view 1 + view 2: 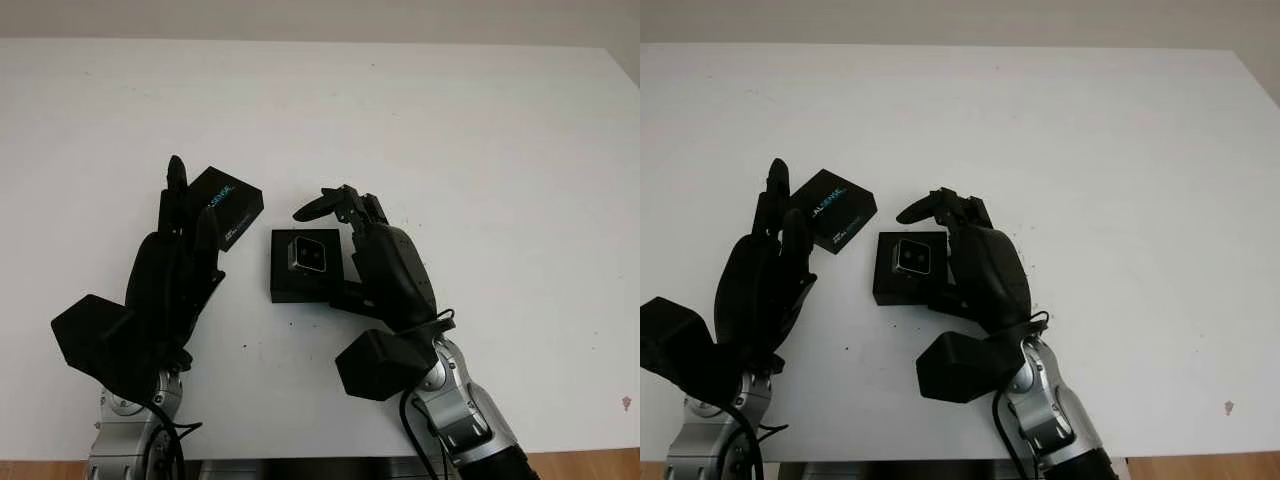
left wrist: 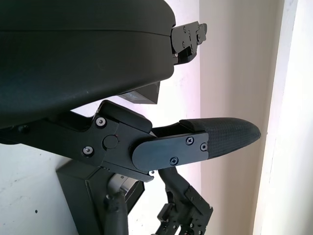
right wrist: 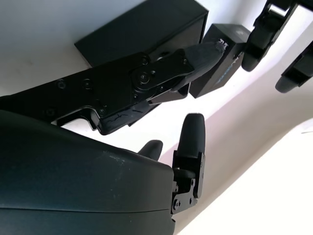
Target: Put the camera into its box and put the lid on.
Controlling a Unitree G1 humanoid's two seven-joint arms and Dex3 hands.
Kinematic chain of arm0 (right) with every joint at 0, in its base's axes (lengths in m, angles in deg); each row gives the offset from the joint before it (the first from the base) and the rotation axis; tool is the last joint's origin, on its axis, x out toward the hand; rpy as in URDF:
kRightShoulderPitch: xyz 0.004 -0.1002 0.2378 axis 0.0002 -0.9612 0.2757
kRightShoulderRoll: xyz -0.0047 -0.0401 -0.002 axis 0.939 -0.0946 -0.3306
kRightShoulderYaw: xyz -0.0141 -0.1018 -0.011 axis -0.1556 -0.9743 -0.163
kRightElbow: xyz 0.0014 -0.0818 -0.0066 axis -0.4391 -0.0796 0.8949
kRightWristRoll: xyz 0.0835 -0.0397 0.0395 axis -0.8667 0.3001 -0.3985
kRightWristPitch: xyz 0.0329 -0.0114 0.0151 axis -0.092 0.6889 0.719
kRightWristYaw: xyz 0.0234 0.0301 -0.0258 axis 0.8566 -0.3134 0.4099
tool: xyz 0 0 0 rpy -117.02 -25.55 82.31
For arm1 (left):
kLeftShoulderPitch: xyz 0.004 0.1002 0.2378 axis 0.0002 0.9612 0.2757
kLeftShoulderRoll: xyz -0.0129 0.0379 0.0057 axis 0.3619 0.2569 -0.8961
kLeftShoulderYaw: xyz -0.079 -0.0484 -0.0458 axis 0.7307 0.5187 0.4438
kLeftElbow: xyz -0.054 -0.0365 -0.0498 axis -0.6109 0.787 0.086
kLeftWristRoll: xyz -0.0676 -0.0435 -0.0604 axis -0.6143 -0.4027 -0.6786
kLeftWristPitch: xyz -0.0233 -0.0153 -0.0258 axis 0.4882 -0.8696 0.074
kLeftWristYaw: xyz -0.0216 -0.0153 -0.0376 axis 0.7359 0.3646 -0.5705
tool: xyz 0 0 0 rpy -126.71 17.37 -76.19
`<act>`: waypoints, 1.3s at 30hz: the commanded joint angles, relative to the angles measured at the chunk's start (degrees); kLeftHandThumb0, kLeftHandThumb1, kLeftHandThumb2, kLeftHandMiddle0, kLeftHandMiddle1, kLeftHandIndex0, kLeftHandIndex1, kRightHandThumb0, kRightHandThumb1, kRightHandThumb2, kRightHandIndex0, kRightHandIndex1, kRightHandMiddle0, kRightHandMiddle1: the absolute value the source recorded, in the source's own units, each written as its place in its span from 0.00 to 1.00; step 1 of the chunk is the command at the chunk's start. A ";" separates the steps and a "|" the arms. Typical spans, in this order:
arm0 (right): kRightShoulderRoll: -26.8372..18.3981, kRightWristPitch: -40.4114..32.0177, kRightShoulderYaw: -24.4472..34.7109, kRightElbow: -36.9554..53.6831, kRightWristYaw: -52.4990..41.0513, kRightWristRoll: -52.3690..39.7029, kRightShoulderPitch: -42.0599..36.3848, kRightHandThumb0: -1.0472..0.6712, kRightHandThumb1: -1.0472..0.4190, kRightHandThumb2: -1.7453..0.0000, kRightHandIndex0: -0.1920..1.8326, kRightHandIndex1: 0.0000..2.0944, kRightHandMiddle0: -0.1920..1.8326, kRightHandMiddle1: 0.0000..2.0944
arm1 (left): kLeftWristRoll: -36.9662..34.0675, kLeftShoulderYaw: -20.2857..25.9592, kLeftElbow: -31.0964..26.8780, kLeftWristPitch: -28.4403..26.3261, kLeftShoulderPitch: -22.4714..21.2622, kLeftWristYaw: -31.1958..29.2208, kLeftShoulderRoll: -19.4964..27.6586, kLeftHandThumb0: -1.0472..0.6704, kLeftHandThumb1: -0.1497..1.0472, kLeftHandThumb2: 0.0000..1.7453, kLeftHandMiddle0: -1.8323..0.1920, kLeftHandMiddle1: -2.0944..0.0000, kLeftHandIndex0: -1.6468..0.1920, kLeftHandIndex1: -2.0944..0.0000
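While camera [image 1: 308, 256] sits in box [image 1: 283, 287], lid [image 1: 228, 206] beside; left robot hand [image 1: 180, 250], right robot hand [image 1: 375, 250] empty.

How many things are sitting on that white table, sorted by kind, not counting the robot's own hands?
Box bases: 1, the open black box
Cameras: 1, the silver camera sitting inside the box
Lids: 1, the black lid with printed lettering, tilted beside the left hand
Total: 3
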 commanded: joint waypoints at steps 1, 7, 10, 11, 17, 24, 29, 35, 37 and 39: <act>-0.71 0.78 0.46 -1.29 1.15 0.49 0.52 0.25 0.06 0.97 0.08 0.53 0.17 0.74 | -0.19 0.32 0.01 -0.09 1.25 0.10 0.06 0.13 1.00 0.34 1.00 1.00 1.00 1.00; -1.98 1.10 0.73 -2.41 2.35 1.21 1.52 0.25 0.07 0.97 0.10 0.54 0.20 0.67 | -0.75 0.46 -0.20 -0.61 1.39 0.00 0.18 0.14 1.00 0.34 1.00 1.00 1.00 1.00; -2.47 1.38 0.68 -2.53 2.20 1.40 1.67 0.25 0.07 0.97 0.10 0.52 0.19 0.63 | -0.50 0.32 -0.21 -0.54 1.47 0.04 0.44 0.13 1.00 0.33 1.00 1.00 1.00 1.00; -2.63 1.31 0.58 -2.43 2.06 1.58 1.68 0.25 0.07 0.97 0.10 0.51 0.19 0.61 | -0.40 0.27 -0.27 -0.53 1.53 0.08 0.51 0.13 1.00 0.33 1.00 1.00 1.00 1.00; -3.63 0.53 0.13 -0.73 0.00 2.46 1.38 0.24 0.07 0.97 0.10 0.47 0.17 0.52 | -0.26 0.25 -0.46 -0.27 1.82 -0.10 0.93 0.13 1.00 0.34 1.00 1.00 1.00 1.00; -5.64 -2.67 0.11 4.14 -7.42 2.79 0.56 0.20 0.05 0.97 0.09 0.40 0.14 0.40 | -0.10 0.27 -0.96 -0.57 2.23 0.00 0.97 0.13 1.00 0.34 1.00 1.00 1.00 1.00; -7.13 -4.03 0.54 7.02 -10.90 2.95 -0.11 0.19 0.06 0.97 0.12 0.36 0.17 0.37 | -0.42 0.27 -1.12 -0.58 2.35 -0.25 0.94 0.13 1.00 0.34 1.00 1.00 1.00 1.00; -7.38 -4.67 0.69 6.98 -10.81 3.83 -0.09 0.21 0.06 0.97 0.14 0.34 0.20 0.39 | -0.39 0.30 -1.19 -0.74 2.35 -0.03 0.73 0.13 1.00 0.33 1.00 1.00 1.00 1.00; -7.18 -4.93 0.71 6.42 -10.18 4.31 0.10 0.22 0.06 0.97 0.15 0.34 0.21 0.40 | -0.48 0.29 -1.14 -0.69 2.33 -0.06 0.71 0.13 1.00 0.33 1.00 1.00 1.00 1.00; -6.98 -5.06 0.63 5.08 -8.63 5.20 0.57 0.23 0.06 0.97 0.17 0.33 0.22 0.42 | -0.63 0.37 -0.91 -0.43 2.37 -0.21 0.74 0.13 1.00 0.34 1.00 1.00 1.00 1.00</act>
